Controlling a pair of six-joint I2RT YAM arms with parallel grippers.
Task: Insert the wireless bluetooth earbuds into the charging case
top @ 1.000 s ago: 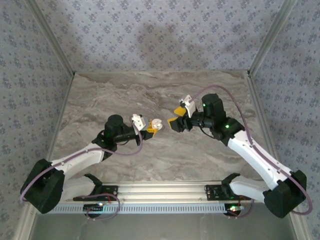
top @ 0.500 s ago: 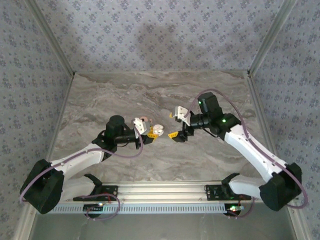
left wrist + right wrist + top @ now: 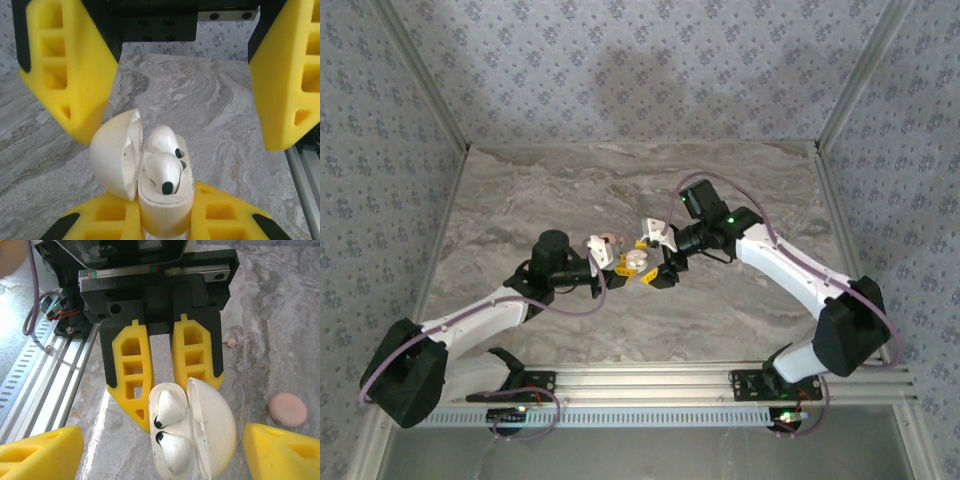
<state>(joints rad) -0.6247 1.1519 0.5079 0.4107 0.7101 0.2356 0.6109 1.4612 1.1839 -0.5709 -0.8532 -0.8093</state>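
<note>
Across the marbled tabletop [image 3: 520, 190], the right arm [image 3: 790, 275] has swung in from the right over the past second. It now meets the left arm [image 3: 480, 310], which has not moved, near the middle. The right gripper [image 3: 642, 262], well apart from the charging case a second ago, now has its yellow jaws spread wide on either side of it, holding nothing. The left gripper [image 3: 165, 217] is clamped on the lower body of the white charging case [image 3: 165, 200], holding it upright with its lid hinged open to one side. Both wireless bluetooth earbuds [image 3: 162, 172] sit side by side in the case's wells, rounded heads up. In the right wrist view a pink round disc [image 3: 287, 410] lies on the tabletop beside the case, with a much smaller pink bit [image 3: 230, 342] farther off.
</note>
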